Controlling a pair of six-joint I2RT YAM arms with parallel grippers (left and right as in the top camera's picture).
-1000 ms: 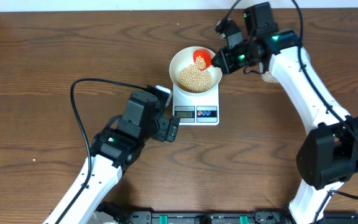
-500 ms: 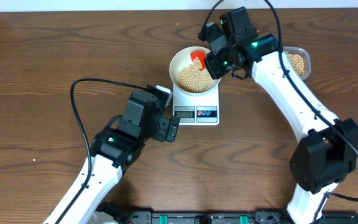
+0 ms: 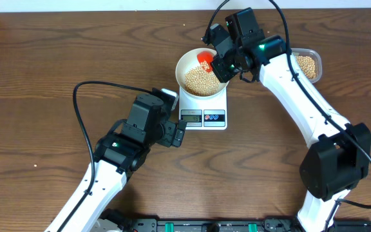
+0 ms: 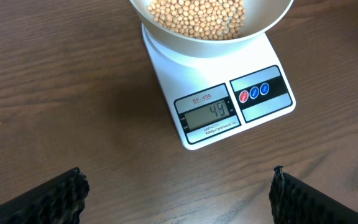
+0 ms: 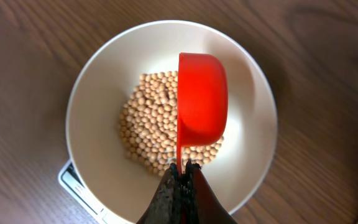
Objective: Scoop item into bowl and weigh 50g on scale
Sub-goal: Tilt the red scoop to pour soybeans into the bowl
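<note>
In the past second the right gripper (image 5: 180,171), clenched on the red scoop (image 5: 202,96), has swung further in over the bowl (image 5: 79,106) on the scale (image 4: 257,118). The scoop now lies on its side above the beans (image 5: 148,118). The display (image 4: 213,113) reads 49, so a few more beans should finish it. The left gripper (image 4: 178,193) hovers released before the scale.

On the worktop (image 3: 44,77) I count one white bowl (image 3: 181,64) and one scale (image 3: 203,118). The scale has one display (image 4: 211,113), one red button (image 4: 243,95) and two blue buttons (image 4: 264,89). There is one red scoop (image 3: 205,60) and one clear tub (image 3: 319,61) near the far right edge. The beans (image 3: 199,80) are too many to count and lie in two heaps. I have two hands, the left hand (image 4: 179,193) and the right hand (image 5: 180,180).
</note>
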